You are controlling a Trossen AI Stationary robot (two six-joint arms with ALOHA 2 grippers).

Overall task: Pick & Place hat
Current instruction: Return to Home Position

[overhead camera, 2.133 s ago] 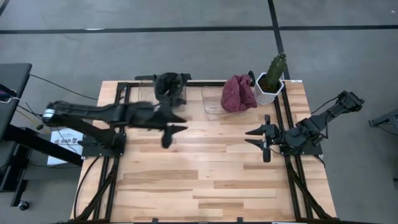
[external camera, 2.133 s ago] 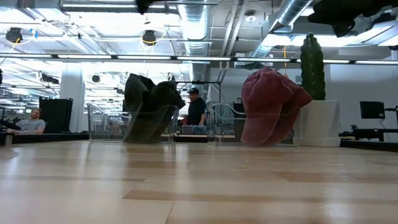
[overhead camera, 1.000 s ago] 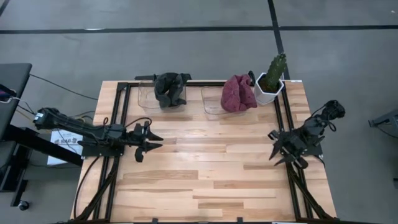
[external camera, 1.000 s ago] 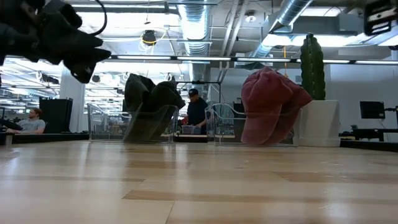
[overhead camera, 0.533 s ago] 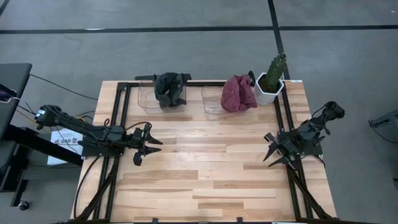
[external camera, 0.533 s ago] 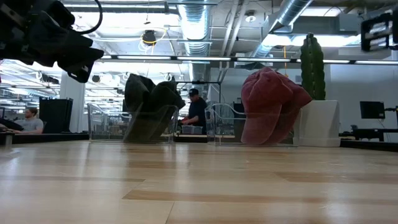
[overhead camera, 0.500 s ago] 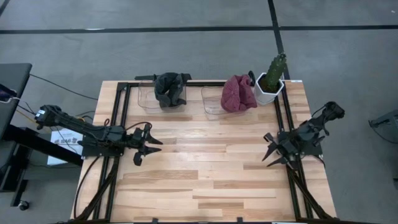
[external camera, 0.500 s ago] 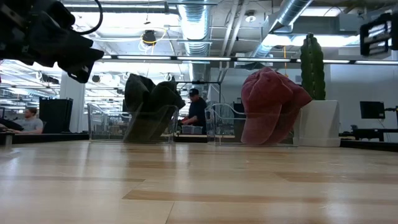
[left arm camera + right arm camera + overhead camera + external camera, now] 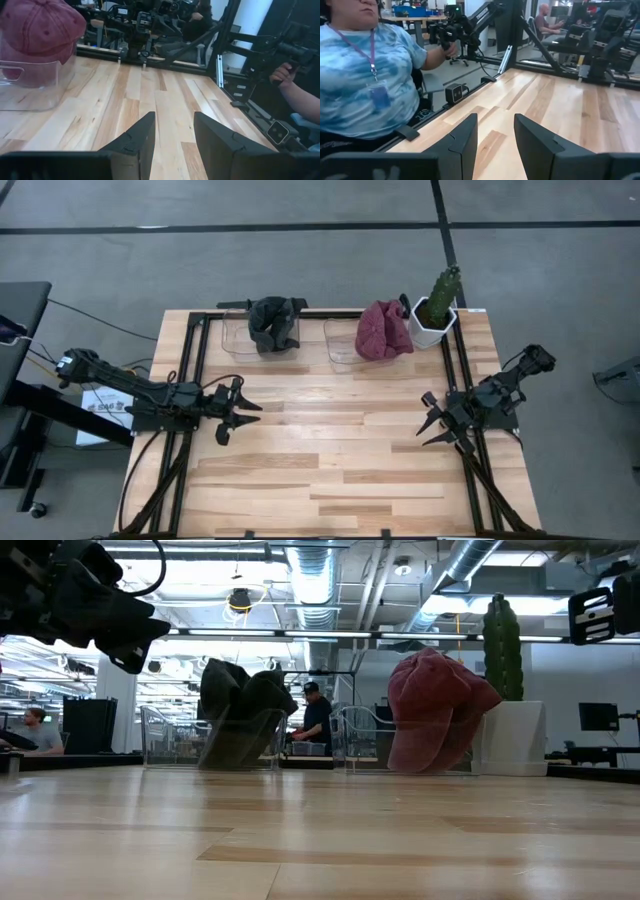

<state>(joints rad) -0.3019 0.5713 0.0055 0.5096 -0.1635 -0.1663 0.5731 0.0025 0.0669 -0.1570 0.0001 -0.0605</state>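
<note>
Bare wooden table (image 9: pixel 330 465) fills the near half, and the stretch between the 2 sets of jaws lies as open board. Left gripper (image 9: pixel 243 416) sits low toward the table's left side, jaws partly open, nothing held. Right gripper (image 9: pixel 432 420) sits toward the right side facing it, jaws likewise partly open, nothing held. Beyond the jaws, along the far edge, stand 2 transparent bins. Left bin (image 9: pixel 234 340), beyond the left jaws, holds 1 black cap (image 9: pixel 272 320), which rises above its rim. Right bin (image 9: pixel 340 352), beyond and inboard of the right jaws, holds 1 red cap (image 9: pixel 382 330) at the end nearest 1 potted cactus (image 9: pixel 438 305), which stands just beside that bin at the far right corner.
</note>
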